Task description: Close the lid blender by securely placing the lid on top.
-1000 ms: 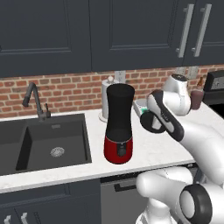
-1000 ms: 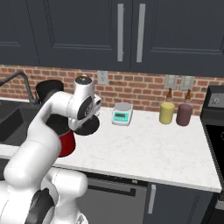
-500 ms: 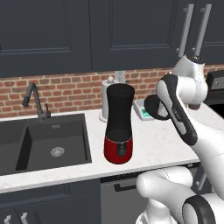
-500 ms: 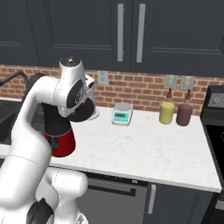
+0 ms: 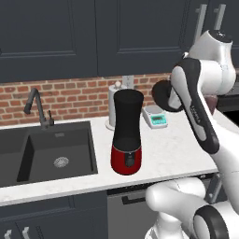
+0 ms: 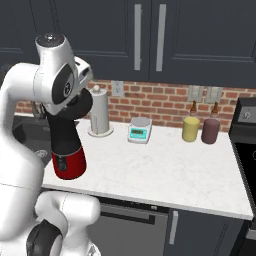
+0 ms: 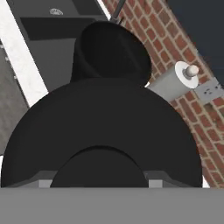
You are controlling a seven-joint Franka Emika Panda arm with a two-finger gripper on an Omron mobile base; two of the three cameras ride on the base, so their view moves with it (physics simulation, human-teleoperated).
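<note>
The blender (image 5: 127, 133) stands on the counter next to the sink, a black open-topped jar on a red base (image 6: 69, 162). My gripper (image 5: 169, 96) is shut on the black round lid (image 5: 163, 95), held on edge in the air, to the right of the jar and about level with its top. From the right base view the lid (image 6: 83, 108) hangs just in front of the jar's upper part. In the hand view the lid (image 7: 103, 127) shows with my fingertips on either side of its knob, and the jar's mouth (image 7: 113, 50) lies just beyond it.
A white paper-towel roll (image 5: 112, 108) stands behind the blender, a teal-topped scale (image 5: 155, 116) to its right. The sink (image 5: 51, 149) and faucet (image 5: 37, 106) lie left. A yellow bottle (image 6: 190, 129) and a dark bottle (image 6: 210, 131) stand by the stove (image 6: 247, 131).
My arm has lifted the lid from beside the jar's middle to its top height and brought it slightly closer to the blender. The blender has not moved.
</note>
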